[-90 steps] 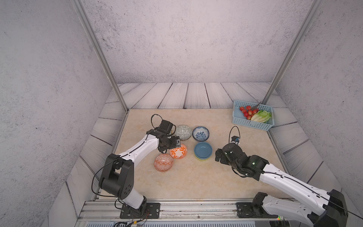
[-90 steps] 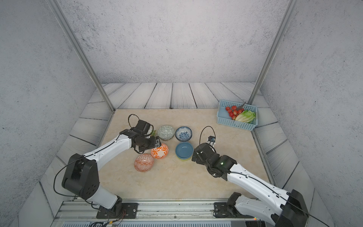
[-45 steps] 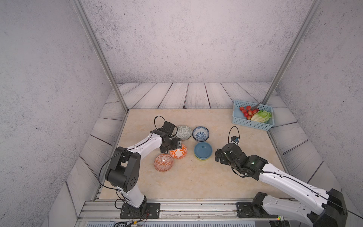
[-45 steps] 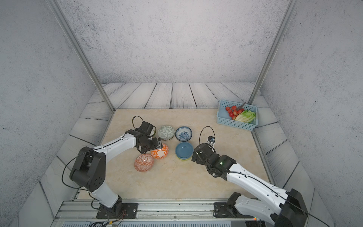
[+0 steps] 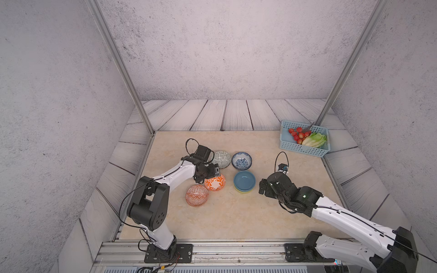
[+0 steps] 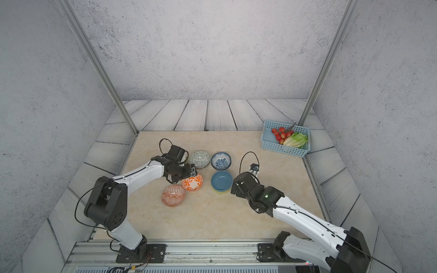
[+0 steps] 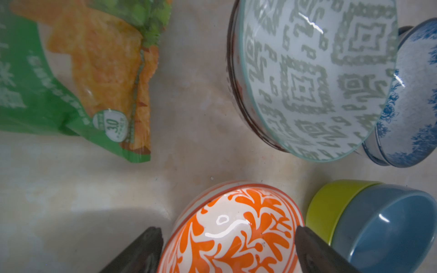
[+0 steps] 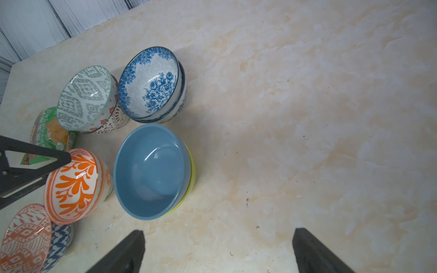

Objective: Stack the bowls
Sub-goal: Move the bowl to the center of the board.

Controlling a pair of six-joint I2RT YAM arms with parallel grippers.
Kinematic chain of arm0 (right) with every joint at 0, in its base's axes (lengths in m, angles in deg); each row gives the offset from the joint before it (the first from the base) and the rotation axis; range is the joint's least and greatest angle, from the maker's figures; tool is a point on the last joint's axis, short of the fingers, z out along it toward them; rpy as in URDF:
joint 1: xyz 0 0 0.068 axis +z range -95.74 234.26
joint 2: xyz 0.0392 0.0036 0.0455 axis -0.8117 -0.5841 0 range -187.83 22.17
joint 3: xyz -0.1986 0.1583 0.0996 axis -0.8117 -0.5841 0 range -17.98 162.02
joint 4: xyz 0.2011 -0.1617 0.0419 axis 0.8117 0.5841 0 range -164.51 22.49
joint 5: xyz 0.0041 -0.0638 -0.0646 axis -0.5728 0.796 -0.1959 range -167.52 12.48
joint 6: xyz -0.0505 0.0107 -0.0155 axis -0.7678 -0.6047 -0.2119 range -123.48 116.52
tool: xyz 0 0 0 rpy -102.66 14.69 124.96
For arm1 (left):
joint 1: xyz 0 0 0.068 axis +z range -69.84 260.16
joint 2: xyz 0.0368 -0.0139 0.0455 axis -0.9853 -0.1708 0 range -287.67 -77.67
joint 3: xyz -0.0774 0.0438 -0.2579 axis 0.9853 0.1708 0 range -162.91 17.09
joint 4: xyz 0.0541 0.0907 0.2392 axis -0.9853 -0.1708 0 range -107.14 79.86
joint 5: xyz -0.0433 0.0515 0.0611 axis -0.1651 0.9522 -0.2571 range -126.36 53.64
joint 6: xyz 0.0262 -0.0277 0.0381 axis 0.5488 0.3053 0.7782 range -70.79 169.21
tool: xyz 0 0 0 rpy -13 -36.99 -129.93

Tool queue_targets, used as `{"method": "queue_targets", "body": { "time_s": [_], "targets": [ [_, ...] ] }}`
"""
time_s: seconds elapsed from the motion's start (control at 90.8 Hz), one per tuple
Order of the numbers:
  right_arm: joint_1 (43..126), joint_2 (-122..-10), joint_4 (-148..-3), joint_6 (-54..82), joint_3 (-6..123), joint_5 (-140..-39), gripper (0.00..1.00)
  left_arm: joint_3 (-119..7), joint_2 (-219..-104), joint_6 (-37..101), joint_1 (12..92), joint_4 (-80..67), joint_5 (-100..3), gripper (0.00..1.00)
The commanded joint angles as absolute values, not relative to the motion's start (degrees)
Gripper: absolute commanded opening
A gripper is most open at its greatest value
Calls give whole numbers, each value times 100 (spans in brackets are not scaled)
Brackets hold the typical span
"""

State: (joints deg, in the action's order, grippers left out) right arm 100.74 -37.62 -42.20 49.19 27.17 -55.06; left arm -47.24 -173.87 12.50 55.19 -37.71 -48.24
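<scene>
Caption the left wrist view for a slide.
Open left gripper framing the orange-patterned bowl; grey-green bowl, blue bowl nested in lime bowl, and snack packet nearby.

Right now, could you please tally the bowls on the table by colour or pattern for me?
Blue-floral bowls: 2
Orange-patterned bowls: 2
Grey-green patterned bowl: 1
White dark-patterned bowl: 1
Plain blue bowl: 1
Lime bowl: 1
Total: 8

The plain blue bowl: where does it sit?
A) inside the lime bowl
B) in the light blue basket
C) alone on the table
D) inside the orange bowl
A: the plain blue bowl is nested in the lime bowl, whose wall shows beneath it in the left wrist view.
</scene>
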Motion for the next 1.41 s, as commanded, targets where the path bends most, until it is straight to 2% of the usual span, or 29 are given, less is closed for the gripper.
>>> {"method": "queue_targets", "body": {
  "time_s": [0.0,0.782,0.936,1.013,1.156,1.398],
  "targets": [
    [10075,-3768,-4216,4908,2755,-5403,99,-4753,-17547,1045,5419,-3678,-4910,93],
    [10071,-3756,-4216,4908,2746,-5407,99,-4974,-17697,744,5230,-3526,-4892,93],
    [10075,-3718,-4195,4908,2746,-5403,99,-5068,-17602,872,5245,-3852,-4552,96],
    [10075,-3715,-4207,4908,2731,-5407,99,-5167,-17455,939,5292,-4183,-4291,100],
    [10075,-3707,-4198,4906,2737,-5432,99,-5090,-16975,962,5533,-4601,-3984,100],
    [10073,-3694,-4191,4859,2758,-5578,99,-4246,-15548,917,5898,-5494,-3603,100]
  ]
}}
